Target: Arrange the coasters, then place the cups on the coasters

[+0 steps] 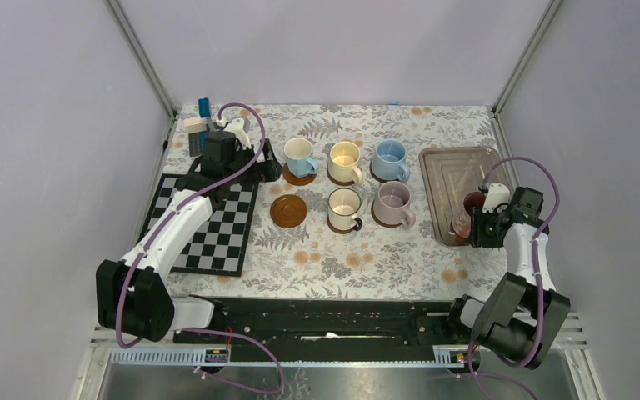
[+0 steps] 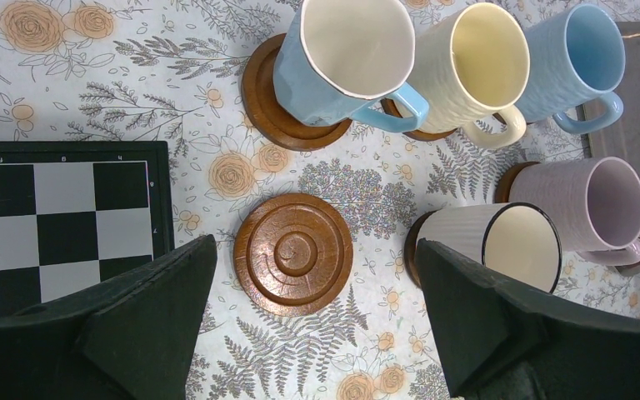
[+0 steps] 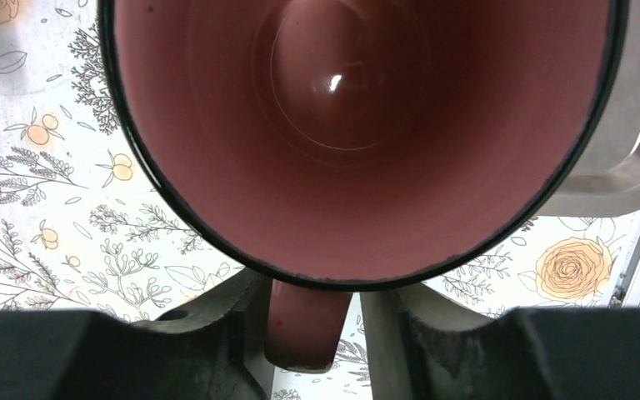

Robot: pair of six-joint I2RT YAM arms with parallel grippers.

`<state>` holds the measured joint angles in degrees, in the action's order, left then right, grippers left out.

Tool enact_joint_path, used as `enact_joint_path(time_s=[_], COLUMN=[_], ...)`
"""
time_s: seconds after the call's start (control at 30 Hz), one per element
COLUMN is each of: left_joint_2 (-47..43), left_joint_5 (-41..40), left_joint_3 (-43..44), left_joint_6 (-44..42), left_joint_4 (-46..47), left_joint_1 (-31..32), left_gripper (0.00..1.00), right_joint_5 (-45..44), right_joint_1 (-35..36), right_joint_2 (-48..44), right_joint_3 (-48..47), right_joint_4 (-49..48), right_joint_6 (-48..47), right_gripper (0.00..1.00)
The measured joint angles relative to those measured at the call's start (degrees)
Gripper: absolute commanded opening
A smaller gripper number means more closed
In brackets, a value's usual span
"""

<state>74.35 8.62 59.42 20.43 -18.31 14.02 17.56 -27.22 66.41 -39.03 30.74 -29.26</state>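
Your right hand [image 3: 308, 300] has its fingers [image 3: 217, 329] drawn in close on either side of the handle [image 3: 304, 329] of the pinkish red ceramic cup [image 3: 358, 125]. One finger touches the handle and a thin sliver of cloth shows against the other, so you cannot tell whether the grip is firm. In the top view that cup sits over the near left part of the rectangular grey metal tray [image 1: 458, 167], whose raised rim lies just beside it.

Your left hand [image 2: 315, 250] is spread as wide as it goes and holds nothing. It hangs behind and to the left of the bare round brown wooden coaster [image 2: 293, 254].

Around that coaster:
- The black-and-white chequered board [image 2: 58, 217] lies just to one side.
- The white-cream cup with a dark rim [image 2: 487, 237] stands close on the other side.
- Behind stand the light blue cup with a cream inside [image 2: 333, 71], the yellow-cream cup [image 2: 467, 71] and the all-blue cup [image 2: 571, 62].
- The lilac-grey cup [image 2: 579, 204] stands nearest the tray.

Each of these five cups stands on its own coaster.

Small white characters run along the board's border, too small to read.

A broad band of the floral worktop [image 1: 358, 258] runs between the cups and your arm bases. Walls close in the back and both sides, and small blocks [image 1: 196, 127] sit in the far left corner.
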Motion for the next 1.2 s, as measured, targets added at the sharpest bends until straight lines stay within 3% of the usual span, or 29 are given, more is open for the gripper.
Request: enact_joint_path(time_s=[0.27,0.57,1.2], left_joint_2=[0.00,0.00,0.04], left_joint_5=[0.02,0.04,0.28], left_joint_3=[0.00,0.00,0.09], left_joint_6=[0.20,0.20,0.61], left_joint_4=[0.00,0.00,-0.39], left_joint_1=[-0.15,-0.17,-1.44], left_gripper=[0.99,0.99,0.99], right_joint_5=[-0.90,-0.87,7.89], right_joint_1=[-0.31,-0.26,1.22], right_joint_2=[0.28,-2.19,-1.77], right_joint_3=[-0.22,-1.55,-20.44], right_joint_4=[-1.77,2.16,6.32], right_joint_6=[0.00,-0.50,2.40], right_gripper=[0.00,0.00,0.00])
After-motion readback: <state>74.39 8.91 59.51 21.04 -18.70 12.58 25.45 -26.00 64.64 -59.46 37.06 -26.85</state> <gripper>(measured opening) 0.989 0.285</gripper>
